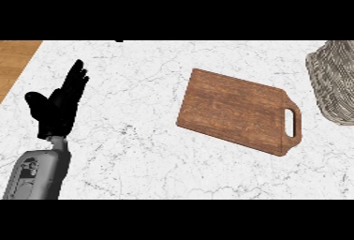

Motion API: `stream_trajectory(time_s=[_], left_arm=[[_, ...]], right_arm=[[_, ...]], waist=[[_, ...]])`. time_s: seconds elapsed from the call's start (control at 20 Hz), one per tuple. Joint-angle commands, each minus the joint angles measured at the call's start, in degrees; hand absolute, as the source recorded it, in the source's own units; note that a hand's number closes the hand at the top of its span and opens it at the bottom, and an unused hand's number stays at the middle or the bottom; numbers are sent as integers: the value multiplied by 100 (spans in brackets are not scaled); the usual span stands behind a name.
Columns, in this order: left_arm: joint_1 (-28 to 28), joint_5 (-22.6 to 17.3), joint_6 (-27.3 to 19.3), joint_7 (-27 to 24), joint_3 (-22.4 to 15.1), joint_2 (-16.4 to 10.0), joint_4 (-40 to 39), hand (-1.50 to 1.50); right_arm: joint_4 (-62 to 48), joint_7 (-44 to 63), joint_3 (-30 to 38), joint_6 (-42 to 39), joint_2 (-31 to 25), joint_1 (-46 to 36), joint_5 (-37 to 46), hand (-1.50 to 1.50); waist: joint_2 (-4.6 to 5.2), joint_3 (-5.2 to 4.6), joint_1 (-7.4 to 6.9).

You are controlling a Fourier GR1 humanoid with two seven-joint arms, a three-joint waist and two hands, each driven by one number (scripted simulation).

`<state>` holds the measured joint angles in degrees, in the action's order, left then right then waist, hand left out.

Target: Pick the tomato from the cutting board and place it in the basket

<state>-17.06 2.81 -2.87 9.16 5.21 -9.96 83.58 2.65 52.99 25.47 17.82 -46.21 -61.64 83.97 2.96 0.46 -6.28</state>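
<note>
Tomato: the head view does not let me tell where it is, since its red round shape shows on no surface. At the far left a strip of warm brown wood (pixel 17 61) borders the white, grey-veined marble bench (pixel 138 154), which fills the rest of the view. Over the bench's left part the black left robot hand (pixel 59 105) rests released, fingers straight and pointing up, thumb spread, holding nothing, on its grey forearm (pixel 38 176). Well apart to its right, the brown rectangular wooden cutting board (pixel 232 110) lies flat and skewed, its handle slot (pixel 292 123) at the right end. Near that end, not touching it, the grey woven wicker basket (pixel 335 79) stands cut off by the right edge.
</note>
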Motion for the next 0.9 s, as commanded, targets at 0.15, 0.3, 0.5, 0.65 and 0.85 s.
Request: stream_trajectory(time_s=[0.15,0.3,0.5,0.65,0.85], left_arm=[[-67,-64,48,0,75,-60,-4,0],[95,-103,93,24,103,-88,24,0],[-41,73,-92,109,-72,79,66,0],[-73,-87,53,67,109,-76,-24,0],[79,28,-55,-26,-63,133,-29,0]], right_arm=[[54,-16,34,-452,-27,-48,-65,150],[34,-74,182,-304,96,233,-228,150],[59,48,272,-298,197,278,-325,150],[127,-104,318,-307,137,343,-380,150],[124,50,524,-534,65,287,-589,150]], waist=[[-36,-5,16],[-52,0,45],[1,11,-3],[9,9,2],[-9,5,20]])
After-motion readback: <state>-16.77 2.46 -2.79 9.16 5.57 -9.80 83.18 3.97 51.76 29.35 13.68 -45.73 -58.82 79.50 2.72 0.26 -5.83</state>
